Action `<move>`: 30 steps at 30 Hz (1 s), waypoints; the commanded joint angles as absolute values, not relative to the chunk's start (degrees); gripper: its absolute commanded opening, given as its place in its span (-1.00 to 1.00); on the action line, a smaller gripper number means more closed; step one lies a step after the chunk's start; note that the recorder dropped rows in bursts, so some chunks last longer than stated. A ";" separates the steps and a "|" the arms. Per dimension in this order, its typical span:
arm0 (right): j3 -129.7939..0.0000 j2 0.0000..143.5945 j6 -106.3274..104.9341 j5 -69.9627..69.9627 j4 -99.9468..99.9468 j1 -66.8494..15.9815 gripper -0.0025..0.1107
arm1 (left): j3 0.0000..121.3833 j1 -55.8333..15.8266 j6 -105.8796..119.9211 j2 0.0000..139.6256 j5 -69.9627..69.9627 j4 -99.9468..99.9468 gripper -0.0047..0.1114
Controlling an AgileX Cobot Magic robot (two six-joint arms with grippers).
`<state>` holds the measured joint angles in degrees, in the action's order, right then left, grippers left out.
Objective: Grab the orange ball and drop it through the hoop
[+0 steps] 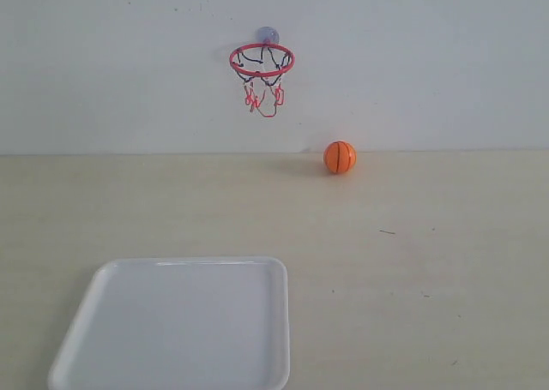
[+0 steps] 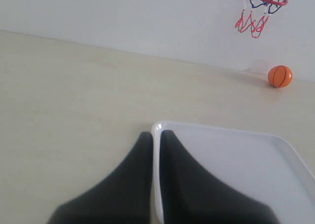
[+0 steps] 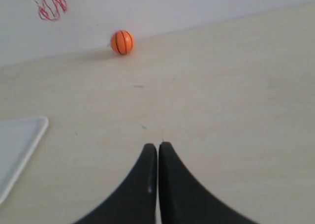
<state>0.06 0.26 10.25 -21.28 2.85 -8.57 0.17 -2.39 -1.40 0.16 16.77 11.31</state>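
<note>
The orange ball [image 1: 340,157] rests on the surface [image 1: 412,261] at the foot of the wall [image 1: 429,64]; whether it touches the wall cannot be told. In the exterior view it lies lower than the hoop [image 1: 262,74] and off to its right, apart from it. The hoop is fixed to the wall by a suction cup [image 1: 267,35], its red ring level and its net hanging loose below. A white tray [image 1: 180,330] sits on the surface on the near left, well apart from the ball, and the part of its floor that shows is bare white. Both tools appear in the wrist views only. The left tool [image 2: 156,133] is narrow, its black fingers [image 2: 142,150] drawn almost together and gripping nothing, with a corner of the tray rim showing through the slit between them. The right tool [image 3: 158,145] is likewise narrow and holds nothing, above bare surface, with the ball well ahead of it. The right wrist view takes in only one edge of the tray and the lowest strings of the net.
</note>
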 commanded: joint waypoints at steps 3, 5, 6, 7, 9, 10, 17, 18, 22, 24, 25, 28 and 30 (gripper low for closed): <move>0.00 0.00 15.55 -24.69 -2.21 -8.59 -0.96 | 0.00 -2.27 -1.74 0.00 16.91 11.09 -0.85; 0.00 0.00 15.56 -24.55 -2.21 -8.59 -0.96 | 0.00 -2.27 -1.74 0.00 16.91 11.09 -0.85; 0.00 0.00 15.56 -24.43 -2.21 -8.59 -0.96 | 0.00 -2.27 -1.74 0.00 16.91 11.09 -0.85; 0.00 0.00 15.56 -24.20 -2.21 -8.59 -0.96 | 0.00 -2.27 -1.74 0.00 16.91 11.09 -0.85; 0.00 0.00 15.56 -24.21 -2.05 -8.59 -0.96 | 0.00 -2.27 -1.74 0.00 16.91 11.09 -0.85; 0.00 0.00 15.56 -24.21 -2.05 -8.59 -0.96 | 0.00 -2.27 -1.74 0.00 16.91 11.09 -0.85; 0.00 0.00 15.56 -24.21 -2.05 -8.59 -0.96 | 0.00 -2.27 -1.74 0.00 16.91 11.09 -0.85; 0.00 0.00 15.56 -24.21 -2.05 -8.59 -0.96 | 0.00 -2.27 -1.74 0.00 16.91 11.09 -0.85; 0.00 0.00 15.56 -24.21 -2.05 -8.59 -0.96 | 0.00 -2.27 -1.74 0.00 16.91 11.09 -0.85; 0.00 0.00 15.56 -24.21 -2.05 -8.59 -0.96 | 0.00 -2.27 -1.74 0.00 16.91 11.09 -0.85; 0.00 0.00 15.56 -24.21 -2.05 -8.59 -0.96 | 0.00 -2.27 -1.74 0.00 16.91 11.09 -0.85; 0.00 0.00 15.56 -24.21 -2.05 -8.59 -0.96 | 0.00 -2.27 -1.74 0.00 16.91 11.09 -0.85; 0.00 0.00 15.56 -24.21 -2.05 -8.59 -0.96 | 0.00 -2.27 -1.74 0.00 16.91 11.09 -0.85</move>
